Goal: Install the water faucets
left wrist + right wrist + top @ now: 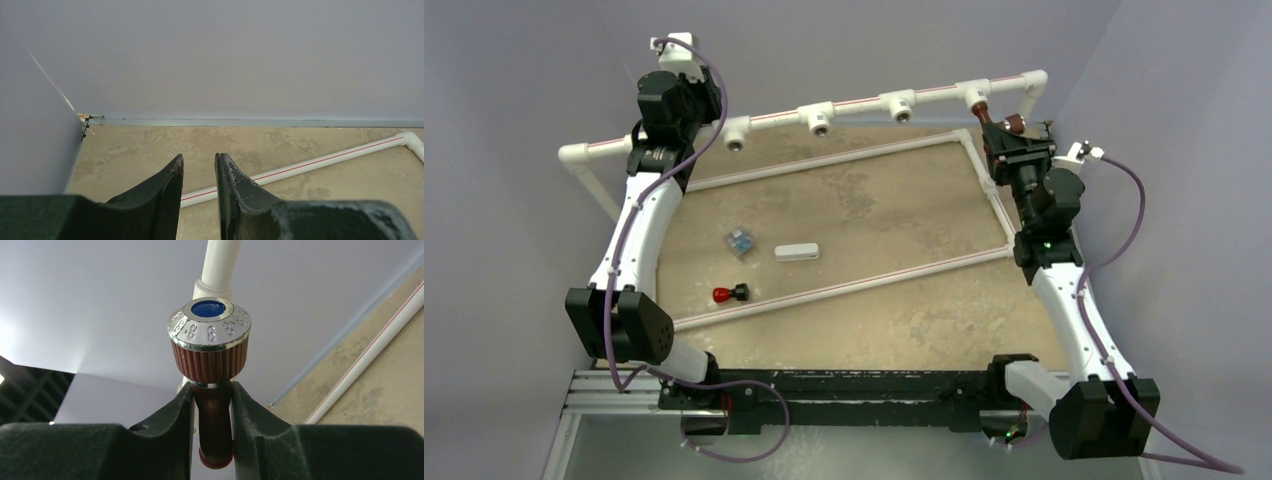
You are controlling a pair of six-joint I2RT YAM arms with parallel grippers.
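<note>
Gleaming chrome-capped, ribbed reddish-brown faucet [210, 355]

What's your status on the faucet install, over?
Right fingers shut on faucet at the rightmost tee. Left fingers open, empty, up at far left. Second faucet loose on the table. Nothing blocking.

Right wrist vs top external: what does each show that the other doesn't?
Right wrist only: the held faucet close up, with a silver knob rim with embossed digits, a blue cap, and the right gripper jaws clamped on its stem. Top external only: a second faucet lying on the table, the white block, the left arm, three open tees. Both: the held faucet by the white pipe.
</note>
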